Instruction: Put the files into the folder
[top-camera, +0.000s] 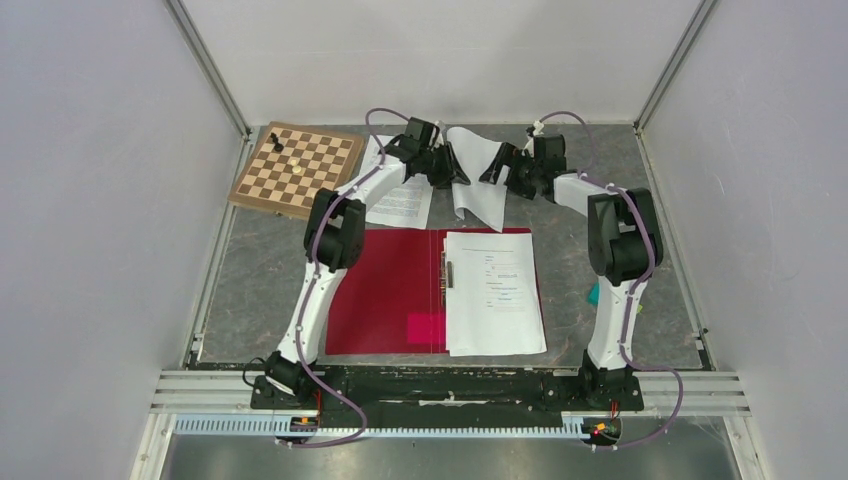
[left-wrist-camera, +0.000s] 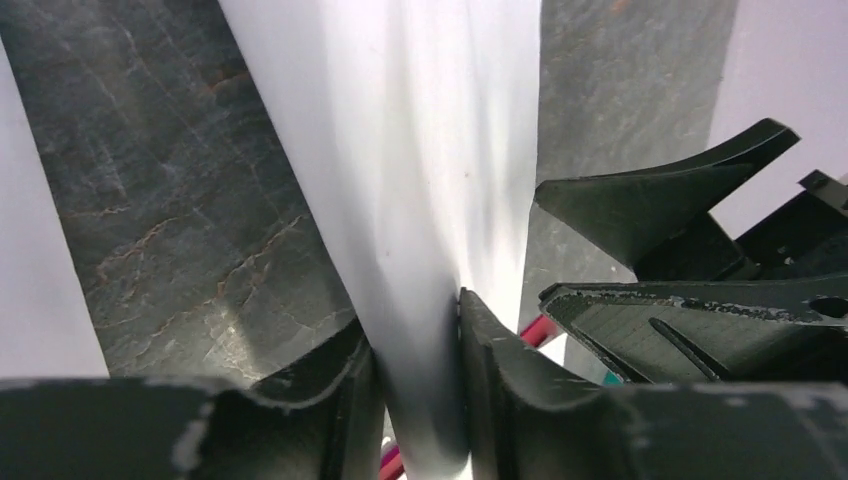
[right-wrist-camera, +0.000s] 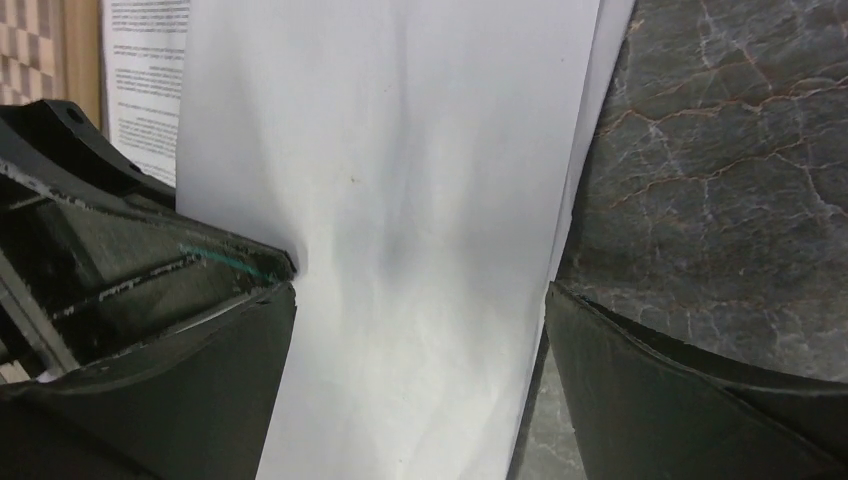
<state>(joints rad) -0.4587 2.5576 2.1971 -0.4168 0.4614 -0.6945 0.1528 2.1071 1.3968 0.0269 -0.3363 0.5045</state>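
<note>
The red folder (top-camera: 385, 290) lies open at the table's centre. It has a metal clip (top-camera: 446, 270), a pink patch (top-camera: 425, 327), and a stack of printed sheets (top-camera: 495, 290) on its right half. A blank white sheet (top-camera: 478, 185) lies curled behind the folder. My left gripper (top-camera: 455, 165) is closing on its left edge; the left wrist view shows the sheet (left-wrist-camera: 420, 150) between the jaws of that gripper (left-wrist-camera: 410, 320). My right gripper (top-camera: 497, 165) is open, its jaws (right-wrist-camera: 420, 285) spread wide either side of the sheet (right-wrist-camera: 400, 150). Another printed sheet (top-camera: 400, 200) lies under the left arm.
A brown-and-white chessboard (top-camera: 297, 168) with a couple of pieces lies at the back left. A small teal object (top-camera: 593, 293) sits by the right arm. White enclosure walls surround the dark stone table (top-camera: 250, 270). The right gripper's fingers (left-wrist-camera: 680, 200) show in the left wrist view.
</note>
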